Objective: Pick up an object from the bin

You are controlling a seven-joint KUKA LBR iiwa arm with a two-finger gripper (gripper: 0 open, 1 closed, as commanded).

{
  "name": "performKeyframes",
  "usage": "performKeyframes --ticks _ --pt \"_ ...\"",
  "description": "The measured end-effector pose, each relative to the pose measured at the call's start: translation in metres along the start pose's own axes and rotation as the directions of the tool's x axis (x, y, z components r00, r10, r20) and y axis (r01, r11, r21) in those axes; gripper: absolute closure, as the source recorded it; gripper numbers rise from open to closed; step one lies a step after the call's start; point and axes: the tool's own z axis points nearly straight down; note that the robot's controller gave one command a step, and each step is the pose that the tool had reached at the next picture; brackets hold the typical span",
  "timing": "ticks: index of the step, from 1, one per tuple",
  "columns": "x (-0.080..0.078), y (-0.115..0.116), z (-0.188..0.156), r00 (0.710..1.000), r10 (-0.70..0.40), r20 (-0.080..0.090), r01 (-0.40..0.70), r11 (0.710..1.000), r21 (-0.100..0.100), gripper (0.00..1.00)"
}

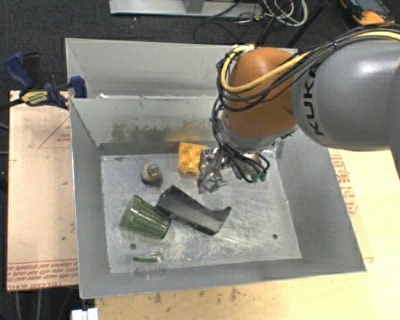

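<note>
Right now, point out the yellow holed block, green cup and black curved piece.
yellow holed block point(189, 159): camera view, top face.
green cup point(145, 221): camera view, side wall.
black curved piece point(190, 209): camera view, middle.

Arm point(360, 92) cut off at right edge; small green bit point(145, 260) at front unidentifiable.
</note>
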Motion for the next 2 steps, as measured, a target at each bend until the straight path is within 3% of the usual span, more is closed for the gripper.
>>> performKeyframes --ticks 1,2 --pt "0.0000 -0.0001 0.0000 1.000 0.000 0.000 0.000 1.000 0.000 1.00" --pt "0.0076 -0.0050 0.0070 0.994 -0.105 0.004 0.105 0.994 0.000 1.00"
